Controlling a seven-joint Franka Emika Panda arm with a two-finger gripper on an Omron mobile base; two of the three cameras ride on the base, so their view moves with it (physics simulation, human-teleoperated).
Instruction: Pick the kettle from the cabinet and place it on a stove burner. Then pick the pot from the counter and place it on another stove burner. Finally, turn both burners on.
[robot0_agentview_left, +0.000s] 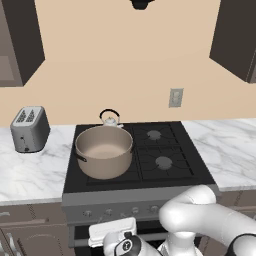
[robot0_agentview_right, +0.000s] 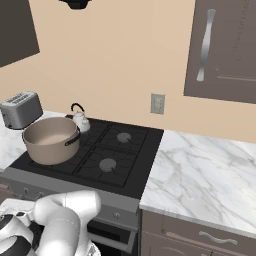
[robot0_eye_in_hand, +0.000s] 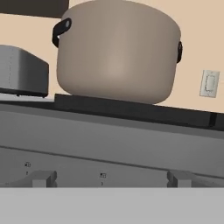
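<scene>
At the far left the toaster (robot0_agentview_left: 30, 128) stands on the counter (robot0_agentview_left: 30, 175), well clear of the cooktop (robot0_agentview_left: 137, 152) and no part of the job. Next comes the pot (robot0_agentview_left: 104, 151), set squarely on the front left burner so its wide base rests on the grate; its dark side handles stick out to either side. Just behind it, on the rear left burner, sits the kettle (robot0_agentview_left: 110, 119), small enough to be half hidden by the pot's rim, its black handle arching above. Both vessels are on separate burners, so judging by this the placing steps look done and the knobs are what remains.

To the right, the two other burners (robot0_agentview_left: 163, 161) stand bare. Further right the counter carries on under a wall socket (robot0_agentview_left: 175, 97), and in the right base view a cabinet (robot0_agentview_right: 222, 50) with a wavy silver handle hangs above it, door closed.

Low in front of the stove, the arm is folded down. The hand view looks up from below the cooktop edge at the pot (robot0_eye_in_hand: 118, 52) and across the control panel, where only small printed markings show. The gripper is spread fully wide and grasps nothing, probably lined up to reach a knob.
</scene>
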